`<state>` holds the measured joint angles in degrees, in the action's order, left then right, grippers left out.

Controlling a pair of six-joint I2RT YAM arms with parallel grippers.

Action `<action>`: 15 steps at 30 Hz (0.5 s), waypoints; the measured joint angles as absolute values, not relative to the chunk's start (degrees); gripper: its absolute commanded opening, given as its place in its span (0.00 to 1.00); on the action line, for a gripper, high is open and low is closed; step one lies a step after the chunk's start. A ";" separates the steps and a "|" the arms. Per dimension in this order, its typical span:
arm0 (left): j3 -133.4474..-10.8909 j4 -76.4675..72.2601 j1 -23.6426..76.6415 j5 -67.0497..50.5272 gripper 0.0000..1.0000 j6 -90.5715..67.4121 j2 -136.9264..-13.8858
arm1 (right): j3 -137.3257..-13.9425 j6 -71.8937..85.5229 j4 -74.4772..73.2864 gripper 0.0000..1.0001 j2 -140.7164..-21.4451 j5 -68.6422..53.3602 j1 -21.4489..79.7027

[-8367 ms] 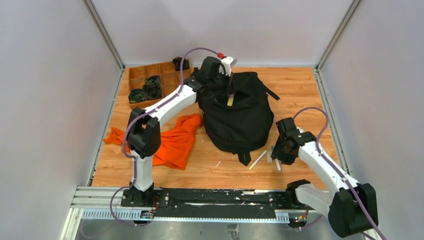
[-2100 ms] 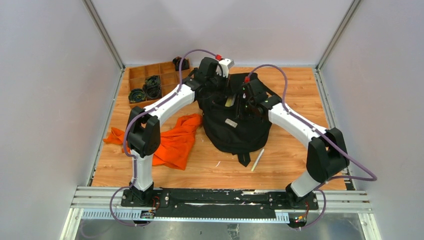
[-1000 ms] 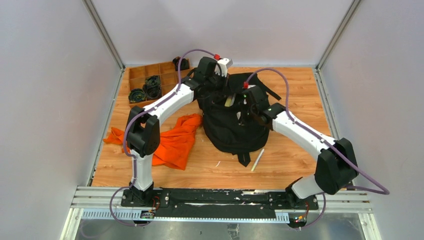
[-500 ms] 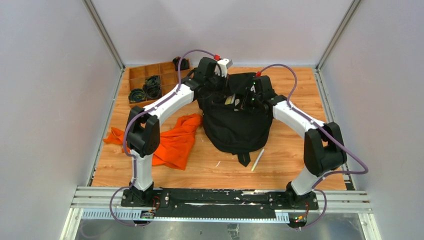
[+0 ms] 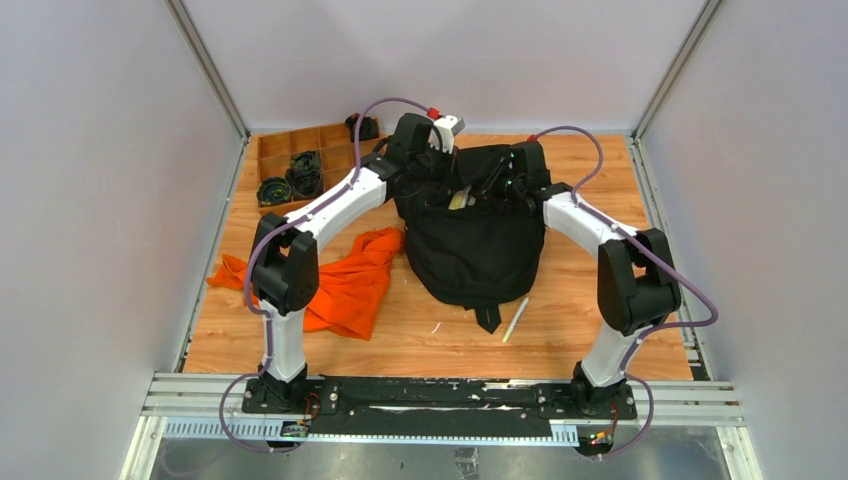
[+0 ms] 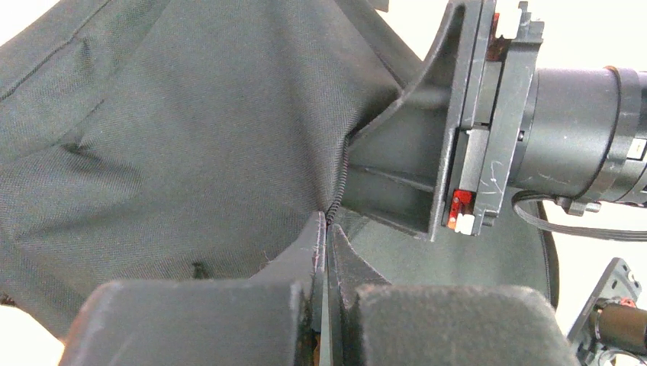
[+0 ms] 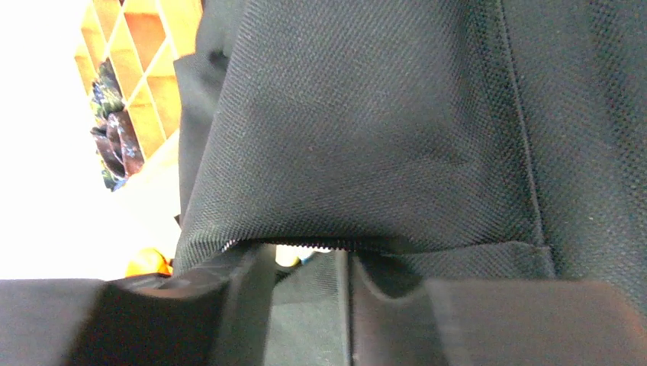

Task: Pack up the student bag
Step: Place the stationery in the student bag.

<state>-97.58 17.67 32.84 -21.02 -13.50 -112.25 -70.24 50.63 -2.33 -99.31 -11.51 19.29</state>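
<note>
The student bag (image 5: 470, 250) is a large black backpack lying mid-table with its top opening towards the far side. My left gripper (image 5: 447, 178) is shut on the zip edge of the bag (image 6: 191, 137) at the opening's left side and holds it up; its jaws are pressed together on the zip. My right gripper (image 5: 507, 190) is at the right side of the opening. Its jaws stand a little apart, with nothing held. The bag's zip rim (image 7: 366, 152) hangs across just above its fingertips. A pale item (image 5: 458, 201) shows inside the opening.
A pale pen (image 5: 515, 319) lies on the table in front of the bag. An orange cloth (image 5: 340, 285) lies to the bag's left. A wooden divider tray (image 5: 300, 170) with dark parts stands at the far left.
My right arm came from the pens at the near right to the bag's opening, reached in, then shifted to the opening's right rim. Fewer pens lie on the table. My left gripper stayed put.
</note>
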 measured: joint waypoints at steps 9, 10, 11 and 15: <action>-97.58 16.75 32.80 -21.06 0.00 -13.04 -112.22 | -71.31 50.92 -3.07 0.53 -99.09 -11.00 19.55; -97.60 16.78 32.80 -21.23 0.00 -13.04 -112.22 | -70.76 50.52 -2.98 0.52 -98.35 -11.11 19.55; -97.58 16.80 32.80 -21.43 0.00 -13.04 -112.22 | -70.15 50.09 -3.09 0.52 -97.47 -11.33 19.55; -97.58 16.86 32.80 -21.69 0.00 -13.04 -112.22 | -66.08 47.16 -4.99 0.52 -90.35 -11.51 20.45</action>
<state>-97.58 16.86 32.80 -21.69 -13.04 -112.22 -66.08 47.16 -4.99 -90.35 -11.51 20.45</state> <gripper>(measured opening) 0.003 0.523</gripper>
